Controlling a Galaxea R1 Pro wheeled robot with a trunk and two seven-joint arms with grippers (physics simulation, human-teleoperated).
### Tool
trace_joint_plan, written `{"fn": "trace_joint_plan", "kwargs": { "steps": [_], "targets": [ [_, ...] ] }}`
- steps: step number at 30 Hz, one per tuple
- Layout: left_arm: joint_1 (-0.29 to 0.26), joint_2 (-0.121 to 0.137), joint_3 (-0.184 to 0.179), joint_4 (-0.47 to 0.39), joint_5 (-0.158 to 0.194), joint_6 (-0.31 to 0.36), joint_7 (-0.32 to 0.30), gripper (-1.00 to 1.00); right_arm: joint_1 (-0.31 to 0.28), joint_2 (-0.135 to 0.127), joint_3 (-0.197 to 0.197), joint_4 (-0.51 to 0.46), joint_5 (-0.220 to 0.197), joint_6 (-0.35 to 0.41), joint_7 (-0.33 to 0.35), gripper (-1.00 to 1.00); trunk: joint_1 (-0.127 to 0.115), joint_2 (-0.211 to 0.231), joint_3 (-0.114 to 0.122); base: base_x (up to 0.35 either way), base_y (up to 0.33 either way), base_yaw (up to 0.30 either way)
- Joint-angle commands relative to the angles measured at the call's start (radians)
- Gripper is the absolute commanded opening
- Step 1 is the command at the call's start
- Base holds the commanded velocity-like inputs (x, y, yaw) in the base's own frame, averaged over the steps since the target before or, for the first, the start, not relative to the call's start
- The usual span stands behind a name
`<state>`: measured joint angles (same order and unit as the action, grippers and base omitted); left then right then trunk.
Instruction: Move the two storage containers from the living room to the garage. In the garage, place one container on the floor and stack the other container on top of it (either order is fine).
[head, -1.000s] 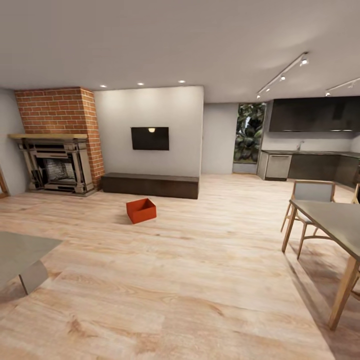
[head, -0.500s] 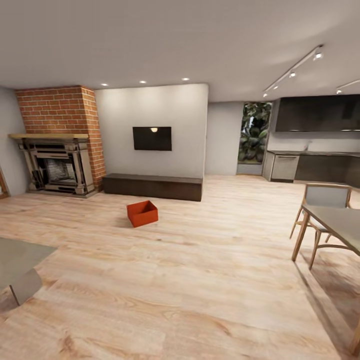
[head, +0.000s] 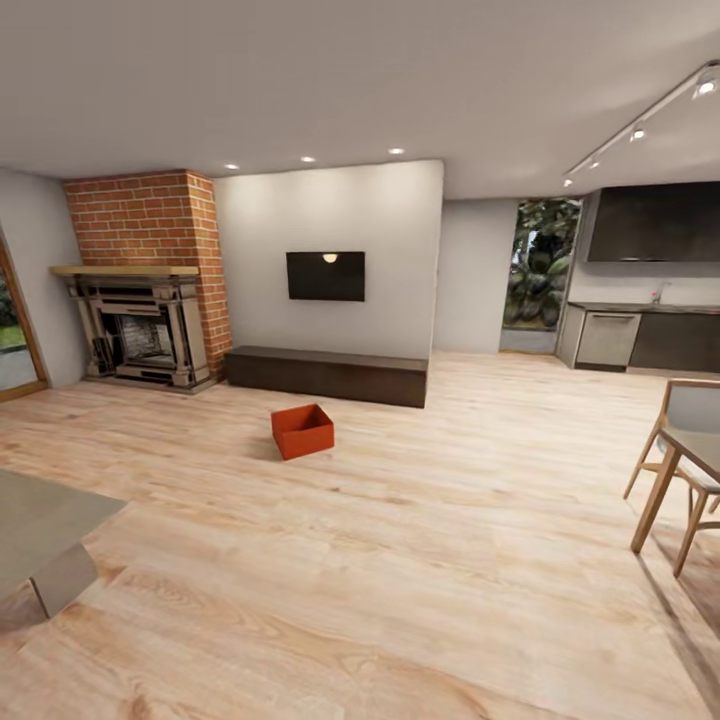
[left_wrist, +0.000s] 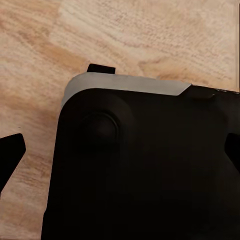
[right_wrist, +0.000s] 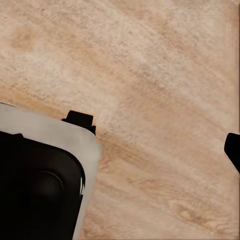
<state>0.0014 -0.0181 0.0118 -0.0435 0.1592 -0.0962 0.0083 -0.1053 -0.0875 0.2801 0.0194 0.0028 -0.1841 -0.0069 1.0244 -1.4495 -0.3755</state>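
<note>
As my head view has swung left since a second ago, storage container (head: 302, 431) sits mid-floor, near side of bench (head: 326, 374) | drawing closer, pickup pending | second container unseen | claws' state: cannot tell.

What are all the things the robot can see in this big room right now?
storage container: one, red-orange, on the wood floor before the bench
bench: one, dark brown, under the TV
TV: one, black, on the white wall
fireplace: one, red brick, far left
dining table and chair: one each, wood and grey, right edge
grey table: one, lower left
kitchen cabinets: dark, far right
robot body: black, above the floor; gripper states cannot be told
</note>
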Motion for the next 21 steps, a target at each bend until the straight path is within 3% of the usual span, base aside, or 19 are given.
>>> {"fn": "trace_joint_plan", "kwargs": {
  "steps": [1,21],
  "targets": [
    [0.0,0.0,0.0,-0.001,0.006,-0.002,0.001,1.0,-0.001,0.0,0.004,0.002,0.0,-0.005,-0.001,1.0,0.001,0.0,-0.001,0.325,0.0,0.006],
    [0.0,0.0,0.0,-0.001,0.006,-0.005,0.001,1.0,-0.001,0.002,0.008,0.002,0.0,-0.005,0.001,1.0,0.001,0.0,-0.001,0.325,0.0,0.001]
  ]
}}
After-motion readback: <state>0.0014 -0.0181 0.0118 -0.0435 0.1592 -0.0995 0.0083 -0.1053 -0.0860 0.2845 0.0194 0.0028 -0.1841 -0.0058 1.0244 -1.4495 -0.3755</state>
